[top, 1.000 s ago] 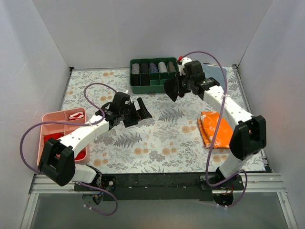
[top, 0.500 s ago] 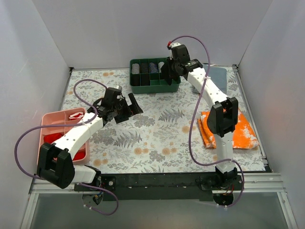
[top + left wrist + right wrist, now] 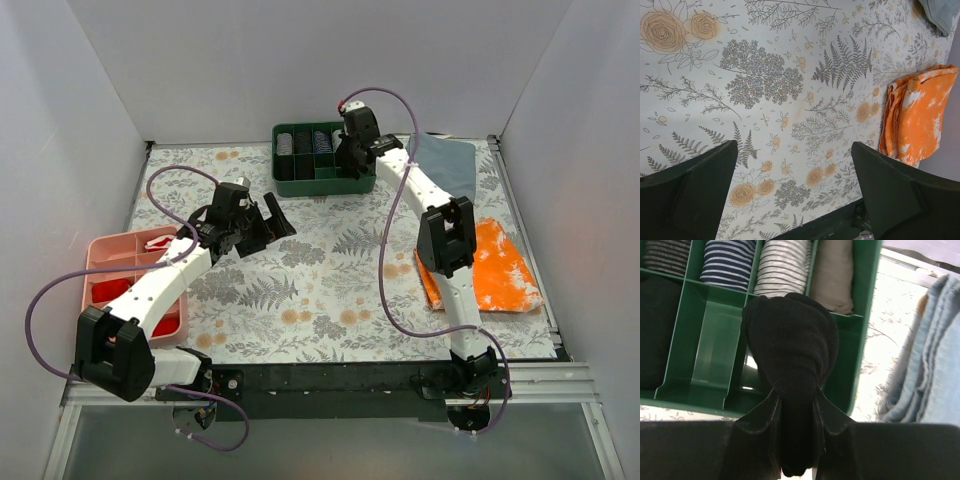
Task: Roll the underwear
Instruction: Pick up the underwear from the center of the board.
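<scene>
The black underwear (image 3: 790,340) is a rolled bundle pinched between the fingers of my right gripper (image 3: 796,400). It hangs over the right end of the green divided tray (image 3: 867,315), above an empty front compartment. In the top view the right gripper (image 3: 350,158) is over the tray's right side (image 3: 322,187), and the bundle is mostly hidden under it. My left gripper (image 3: 275,224) is open and empty above the floral mat, left of centre. Its fingers (image 3: 700,175) stand wide apart, with only the mat between them (image 3: 794,145).
The green tray holds several rolled striped, tan and black items (image 3: 730,262). A grey-blue folded cloth (image 3: 445,155) lies at the back right. An orange-and-white cloth (image 3: 495,265) lies at the right. A pink tray (image 3: 105,270) sits at the left edge.
My right arm has swung back and to the left, carrying the black bundle over the green tray. My left gripper has drawn back a little to the left.
</scene>
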Motion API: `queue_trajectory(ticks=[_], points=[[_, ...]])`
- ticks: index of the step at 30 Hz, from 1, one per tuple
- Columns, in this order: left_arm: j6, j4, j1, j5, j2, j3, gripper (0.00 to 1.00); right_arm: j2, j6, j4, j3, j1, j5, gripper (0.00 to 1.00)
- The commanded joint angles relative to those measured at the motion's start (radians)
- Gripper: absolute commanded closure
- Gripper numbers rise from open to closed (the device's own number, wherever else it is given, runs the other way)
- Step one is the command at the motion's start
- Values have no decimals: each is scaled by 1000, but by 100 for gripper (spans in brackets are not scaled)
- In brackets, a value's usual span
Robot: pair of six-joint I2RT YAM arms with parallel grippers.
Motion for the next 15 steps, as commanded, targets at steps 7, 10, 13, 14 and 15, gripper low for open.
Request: queue_trajectory(ticks=[7, 10, 13, 14, 15], points=[[-7, 1, 8, 6, -51, -16, 2, -8, -68, 96, -106, 51, -17, 99], [-7, 7, 8, 14, -43, -19, 2, -60, -71, 111, -208, 50, -21, 99], [-7, 14, 8, 21, -38, -23, 2, -95, -76, 98, -277, 50, -34, 99], [-7, 17, 8, 24, -38, -24, 2, -113, -77, 98, -301, 50, -35, 99], [-5, 18, 8, 27, -40, -32, 2, -124, -76, 99, -342, 50, -32, 99]])
